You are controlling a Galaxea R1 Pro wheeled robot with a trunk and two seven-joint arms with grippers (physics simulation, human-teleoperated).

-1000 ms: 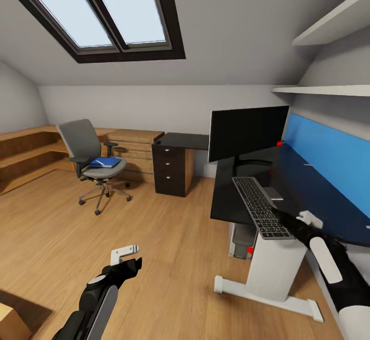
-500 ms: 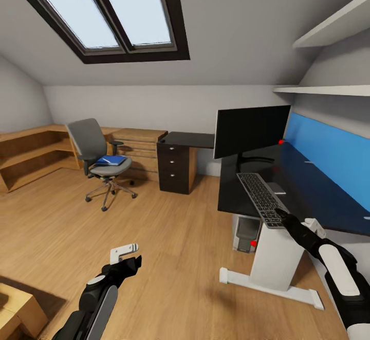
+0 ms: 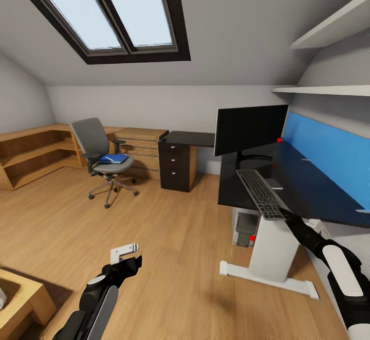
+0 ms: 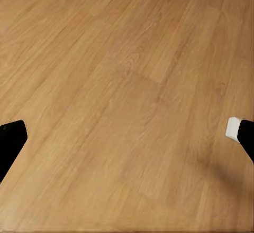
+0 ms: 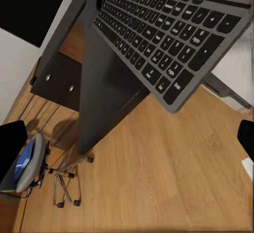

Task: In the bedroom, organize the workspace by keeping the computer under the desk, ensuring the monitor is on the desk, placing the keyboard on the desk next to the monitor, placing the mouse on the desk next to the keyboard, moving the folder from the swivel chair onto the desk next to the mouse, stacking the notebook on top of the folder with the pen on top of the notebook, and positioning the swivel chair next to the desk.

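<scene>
The view has backed off and the right hand (image 3: 285, 215) now sits released just off the glossy black surface's (image 3: 298, 191) near edge, where the slim dark-keyed keyboard (image 3: 261, 193) overhangs; stiff, light, best pinched at its rim; left hand (image 3: 126, 255) released

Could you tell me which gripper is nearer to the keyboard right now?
The right gripper, just off the keyboard's near end at the desk edge. The left gripper hangs over the floor, well away.

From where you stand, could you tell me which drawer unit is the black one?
The black drawer unit under the desk's far wing; the light wooden chest beside it, behind the swivel chair, is not.
</scene>
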